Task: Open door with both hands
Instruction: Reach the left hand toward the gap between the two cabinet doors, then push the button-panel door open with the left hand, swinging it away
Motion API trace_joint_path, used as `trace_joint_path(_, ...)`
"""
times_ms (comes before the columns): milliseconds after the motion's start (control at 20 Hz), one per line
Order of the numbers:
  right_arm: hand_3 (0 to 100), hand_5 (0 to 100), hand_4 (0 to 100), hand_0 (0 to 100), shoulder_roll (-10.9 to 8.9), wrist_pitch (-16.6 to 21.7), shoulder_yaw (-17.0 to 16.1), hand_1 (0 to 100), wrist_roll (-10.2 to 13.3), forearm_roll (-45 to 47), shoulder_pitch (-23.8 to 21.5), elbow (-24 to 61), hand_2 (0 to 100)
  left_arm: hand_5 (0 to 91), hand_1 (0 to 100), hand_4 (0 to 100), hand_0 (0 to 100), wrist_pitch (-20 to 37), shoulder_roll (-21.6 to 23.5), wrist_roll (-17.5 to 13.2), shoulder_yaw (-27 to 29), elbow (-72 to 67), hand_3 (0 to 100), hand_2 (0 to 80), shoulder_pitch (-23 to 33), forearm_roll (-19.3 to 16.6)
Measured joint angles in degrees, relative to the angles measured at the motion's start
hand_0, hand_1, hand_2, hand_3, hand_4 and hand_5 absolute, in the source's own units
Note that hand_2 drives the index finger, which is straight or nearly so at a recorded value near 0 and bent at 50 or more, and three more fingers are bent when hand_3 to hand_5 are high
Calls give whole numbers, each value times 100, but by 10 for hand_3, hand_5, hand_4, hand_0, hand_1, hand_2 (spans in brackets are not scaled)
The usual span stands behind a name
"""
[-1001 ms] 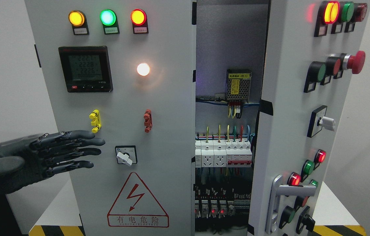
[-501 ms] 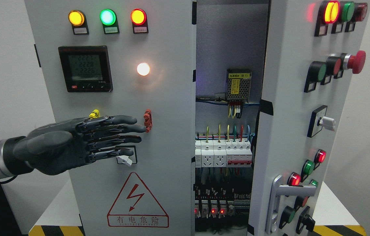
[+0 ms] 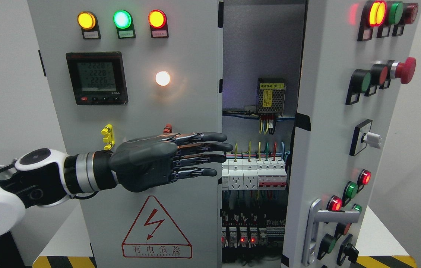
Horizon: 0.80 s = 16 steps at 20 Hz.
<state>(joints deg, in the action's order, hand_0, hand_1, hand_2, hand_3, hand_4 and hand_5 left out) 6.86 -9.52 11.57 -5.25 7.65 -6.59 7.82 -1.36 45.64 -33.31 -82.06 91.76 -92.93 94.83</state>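
Fingers (image 3: 210, 148) of the left hand (image 3: 158, 163) stretch flat and side by side, holding nothing, their tips at the inner edge of the left door (image 3: 192, 111), which looks shut. Just beyond, the right door (image 3: 326, 123) stands partly open, its handle (image 3: 316, 230) low down, breakers (image 3: 255, 175) showing in the gap.

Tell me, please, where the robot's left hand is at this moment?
In the head view, the left hand reaches in from the left across the left door, fingers extended, fingertips at that door's right edge beside the open gap.
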Motion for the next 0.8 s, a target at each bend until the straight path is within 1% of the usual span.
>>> trace_joint_path(300, 0, 0, 0, 62, 0, 0, 0, 139, 0, 0, 0, 0, 0, 0, 556, 0, 120, -153, -639, 264, 212, -57, 0, 0, 46, -16)
trace_joint_path(801, 0, 0, 0, 61, 0, -4, -1, 139, 0, 0, 0, 1, 0, 0, 556, 0, 120, -215, -1431, 964, 480, -105, 0, 0, 74, -25)
